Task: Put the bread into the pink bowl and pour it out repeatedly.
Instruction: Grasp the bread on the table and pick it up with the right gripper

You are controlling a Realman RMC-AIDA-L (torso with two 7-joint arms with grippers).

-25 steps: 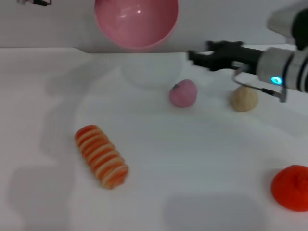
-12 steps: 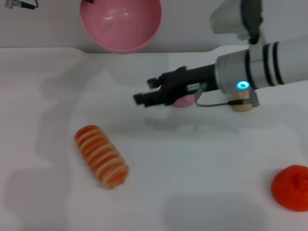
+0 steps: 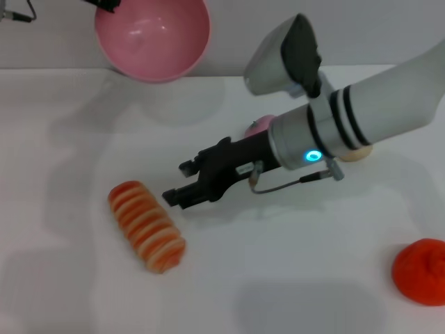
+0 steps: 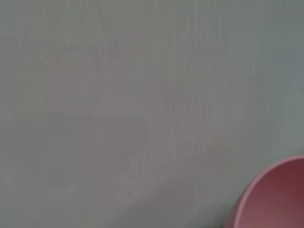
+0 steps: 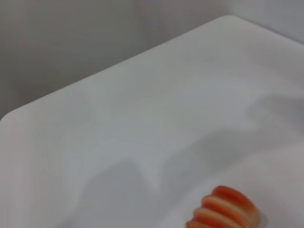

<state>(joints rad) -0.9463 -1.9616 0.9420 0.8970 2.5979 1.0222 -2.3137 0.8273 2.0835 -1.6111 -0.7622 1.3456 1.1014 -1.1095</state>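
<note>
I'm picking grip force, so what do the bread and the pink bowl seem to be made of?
The bread looks like a soft matte toy, perhaps foam or rubbery plastic: moulded ridges, no glare. The pink bowl looks like hard smooth plastic: even colour and small bright highlights inside. Neither can be confirmed by look alone.
</note>
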